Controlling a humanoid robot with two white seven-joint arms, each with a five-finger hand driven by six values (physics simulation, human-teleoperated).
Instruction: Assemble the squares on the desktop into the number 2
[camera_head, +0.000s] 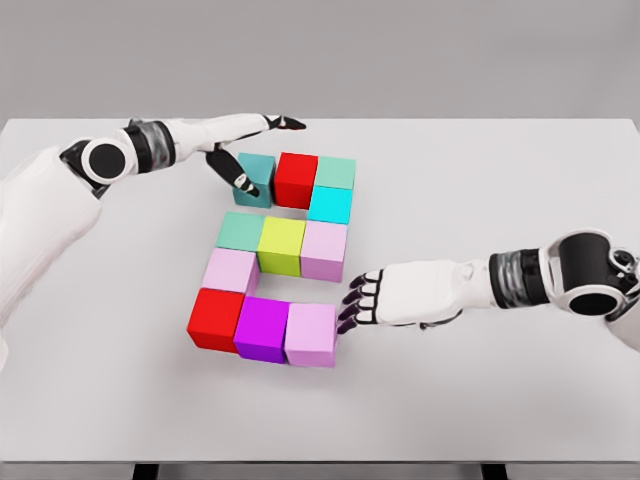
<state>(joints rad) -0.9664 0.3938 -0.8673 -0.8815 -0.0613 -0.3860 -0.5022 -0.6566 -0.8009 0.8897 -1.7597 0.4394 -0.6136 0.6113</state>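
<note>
Resting on a white table (520, 400), eleven coloured cubes form a blocky figure 2, seen from the head camera.

Top row, left to right: dark teal cube (260, 172), red cube (296, 178), pale green cube (336, 172). Cyan cube (330, 205) sits directly below the pale green one, touching it.

Middle row: mint cube (241, 231), yellow-green cube (281, 245), light pink cube (324, 249), all side by side and touching. Cyan cube meets the light pink one from above.

Left link: pale pink cube (231, 270) under the mint cube.

Bottom row: second red cube (216, 318), magenta cube (262, 327), lilac cube (311, 333), touching in a line. The row runs slightly askew, dropping toward the right.

Left hand (240, 150): arm enters from the left edge, reaching over the far side of the figure. Fingers spread, holding nothing; index extends right past the top row, thumb angles down and its dark tip lies against the dark teal cube's left front face.

Right hand (385, 297): arm enters from the right edge, lying low over the table. Fingers loosely curled, gripping nothing; dark fingertips (350, 310) sit just beside the right face of the lilac cube, touching or nearly so, contact not clear.
</note>
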